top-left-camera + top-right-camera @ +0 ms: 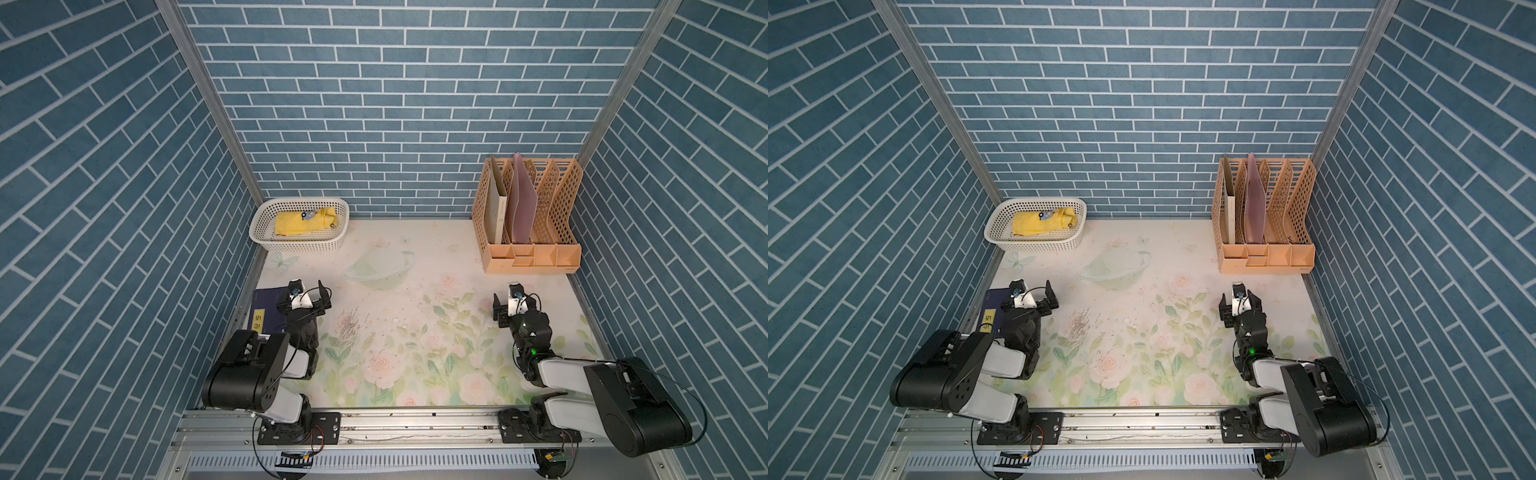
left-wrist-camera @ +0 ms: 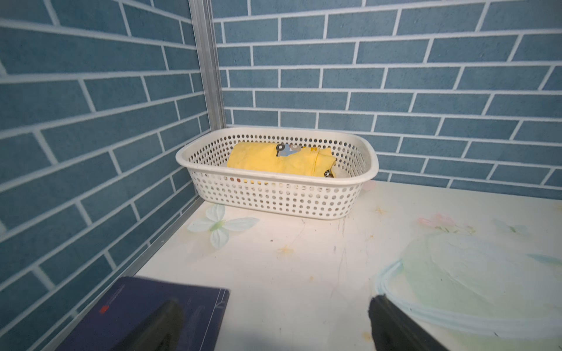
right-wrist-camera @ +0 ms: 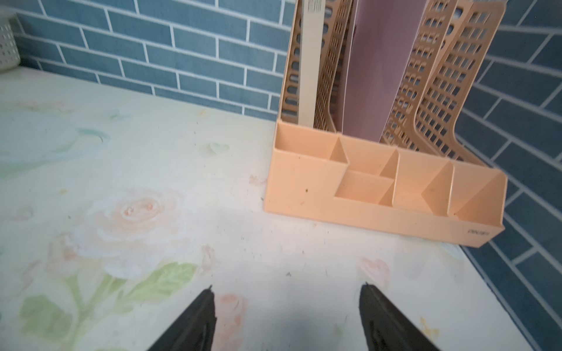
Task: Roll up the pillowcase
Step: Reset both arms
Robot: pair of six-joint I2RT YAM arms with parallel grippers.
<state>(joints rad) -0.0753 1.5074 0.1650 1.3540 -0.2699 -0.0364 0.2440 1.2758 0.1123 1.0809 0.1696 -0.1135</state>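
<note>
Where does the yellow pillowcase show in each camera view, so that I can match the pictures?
Top view: the pillowcase lies rolled inside the white basket, at the far left corner of the table.
Top view: same place, pillowcase in the basket.
Left wrist: middle of the picture, inside the basket.
Right wrist: not in it; only an edge of the basket shows.
Shared landmark: the white basket.

I work in a staged robot test booth, not a real room: brick-print panels [image 1: 415, 104] on aluminium posts [image 1: 212, 104] box in a floral-printed tabletop [image 1: 436, 249], and a metal rail [image 1: 415, 424] along its near edge carries my arm mounts [image 1: 299, 429].
</note>
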